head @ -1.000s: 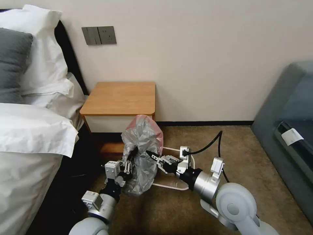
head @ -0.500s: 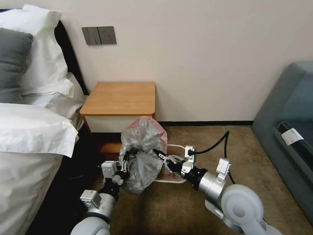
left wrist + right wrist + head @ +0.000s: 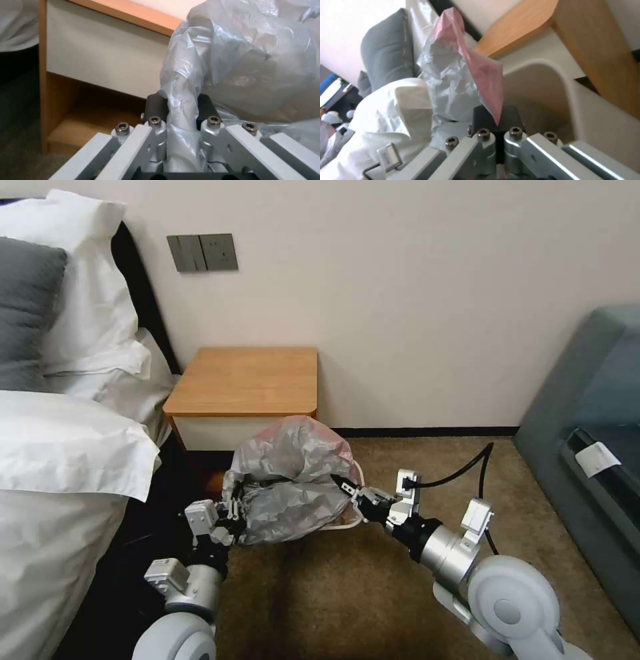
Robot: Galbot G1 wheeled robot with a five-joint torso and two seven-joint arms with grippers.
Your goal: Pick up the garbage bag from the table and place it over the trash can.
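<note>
2 tools (image 3: pixel 233 505) (image 3: pixel 348 489) clenched on garbage bag (image 3: pixel 293 480), trash can (image 3: pixel 355 517) mostly hidden beneath.

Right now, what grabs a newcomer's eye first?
The crinkly garbage bag stretched wide between both grippers, up in the air before the table. The left gripper and right gripper each pinch an edge. Beneath the bag, the trash can rim peeks out.

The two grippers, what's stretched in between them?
The garbage bag, pinched by left gripper and right gripper, spans between them over the trash can, in the head view.
</note>
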